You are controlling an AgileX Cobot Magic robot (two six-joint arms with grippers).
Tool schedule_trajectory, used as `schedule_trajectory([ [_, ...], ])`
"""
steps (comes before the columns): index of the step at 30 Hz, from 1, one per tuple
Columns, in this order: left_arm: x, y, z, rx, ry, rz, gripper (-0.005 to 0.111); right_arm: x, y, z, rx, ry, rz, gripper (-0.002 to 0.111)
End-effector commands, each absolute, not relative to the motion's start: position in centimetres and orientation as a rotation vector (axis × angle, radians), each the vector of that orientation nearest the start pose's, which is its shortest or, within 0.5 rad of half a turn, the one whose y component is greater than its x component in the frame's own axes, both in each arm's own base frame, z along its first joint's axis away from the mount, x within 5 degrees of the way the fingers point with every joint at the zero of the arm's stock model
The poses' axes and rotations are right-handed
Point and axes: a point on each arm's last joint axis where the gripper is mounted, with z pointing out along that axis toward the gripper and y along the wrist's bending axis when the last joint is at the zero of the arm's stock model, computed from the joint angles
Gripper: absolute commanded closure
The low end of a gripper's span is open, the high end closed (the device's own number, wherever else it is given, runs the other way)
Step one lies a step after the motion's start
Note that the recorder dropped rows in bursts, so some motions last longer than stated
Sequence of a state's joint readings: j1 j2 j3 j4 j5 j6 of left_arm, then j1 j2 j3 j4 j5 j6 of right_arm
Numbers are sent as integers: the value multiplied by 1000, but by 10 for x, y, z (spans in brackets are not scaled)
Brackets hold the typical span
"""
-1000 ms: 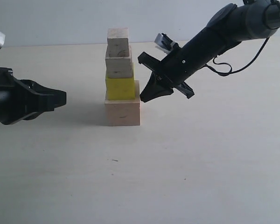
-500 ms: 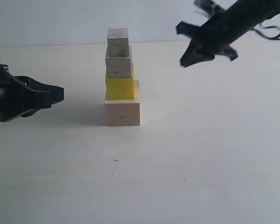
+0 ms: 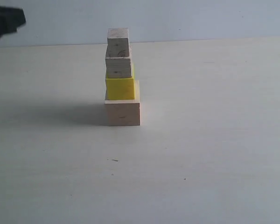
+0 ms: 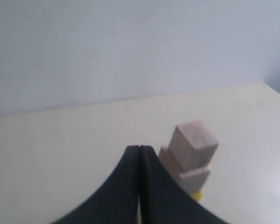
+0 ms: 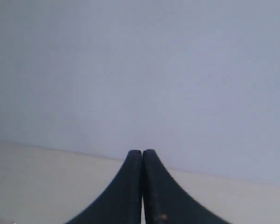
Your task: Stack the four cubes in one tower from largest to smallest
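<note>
The tower (image 3: 121,77) stands alone mid-table in the exterior view: large pale cube (image 3: 122,109) at the bottom, yellow cube (image 3: 120,87) on it, medium pale cube (image 3: 118,63) above, small pale cube (image 3: 118,39) on top. The left wrist view shows the small cube (image 4: 194,143) on the medium cube (image 4: 189,175), with a sliver of yellow (image 4: 196,195) below. My left gripper (image 4: 139,148) is shut and empty, raised well away from the tower; a dark piece of it (image 3: 7,21) shows at the exterior view's top left corner. My right gripper (image 5: 142,152) is shut and empty, and outside the exterior view.
The pale tabletop (image 3: 200,154) spreads around the tower, with a plain grey wall (image 3: 200,18) behind its far edge. The right wrist view shows mostly wall and the table's far part, behind the gripper's dark fingers, with a bit of a pale block at the bottom left corner.
Both arms have pulled away from the tower: the right one rose out of the exterior view, the left one lifted to the top left corner. The tower has stayed still.
</note>
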State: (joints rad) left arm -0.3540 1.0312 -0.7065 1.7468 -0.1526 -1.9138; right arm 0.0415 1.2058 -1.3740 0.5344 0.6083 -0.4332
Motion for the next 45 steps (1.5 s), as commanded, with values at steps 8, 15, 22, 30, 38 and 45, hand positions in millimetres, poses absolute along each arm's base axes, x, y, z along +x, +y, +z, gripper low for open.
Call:
schedule_trajectory([
  [8,137,-29,472,203,1221,52,107,65,20,537,-277,1328,55,108],
  [15,85,3,447,135,1305,209,107,30,13,489,-221,1235,13,108],
  [22,62,8,410,100,1341,97,107,28,14,442,-219,1259,28,108],
  [30,55,8,349,68,1442,4,107,16,16,406,-241,1280,67,108],
  [38,58,3,328,61,1488,-77,107,12,17,399,-216,1286,112,108],
  [45,58,1,330,78,1465,-95,107,5,17,399,-215,1263,111,108],
])
